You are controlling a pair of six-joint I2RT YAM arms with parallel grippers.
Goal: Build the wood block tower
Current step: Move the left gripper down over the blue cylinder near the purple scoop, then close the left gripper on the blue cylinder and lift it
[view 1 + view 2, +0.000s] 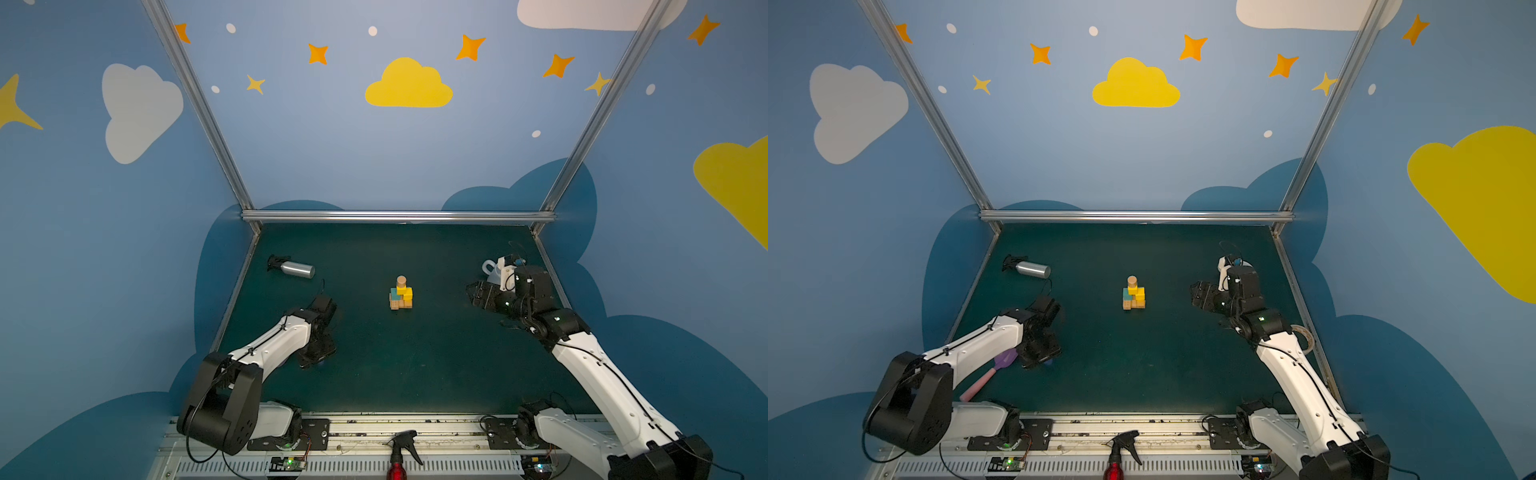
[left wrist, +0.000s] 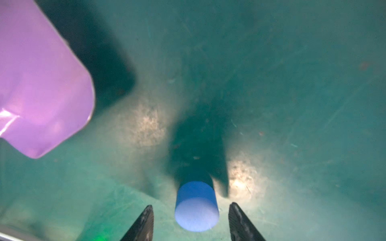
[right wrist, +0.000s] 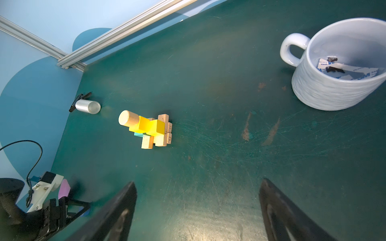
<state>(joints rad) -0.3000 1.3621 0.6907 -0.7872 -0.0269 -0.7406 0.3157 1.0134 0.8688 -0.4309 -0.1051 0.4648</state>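
The tower (image 1: pixel 401 295) (image 1: pixel 1133 295) stands mid-table: tan planks at the base, a teal cube and two yellow cubes above, a tan cylinder on top; it also shows in the right wrist view (image 3: pixel 146 129). The blue cylinder (image 2: pixel 196 206) stands on the mat at the front left. My left gripper (image 2: pixel 191 205) (image 1: pixel 316 359) is lowered over it, one finger on each side with a gap on both sides, open and not touching. My right gripper (image 1: pixel 471 293) (image 3: pixel 197 183) hovers open and empty to the right of the tower.
A purple spatula (image 2: pixel 41 83) (image 1: pixel 1005 359) with a pink handle lies beside my left gripper. A silver spray bottle (image 1: pixel 297 269) lies at the back left. A pale grey mug (image 3: pixel 334 83) stands at the back right. A red spray bottle (image 1: pixel 399 457) sits at the front rail.
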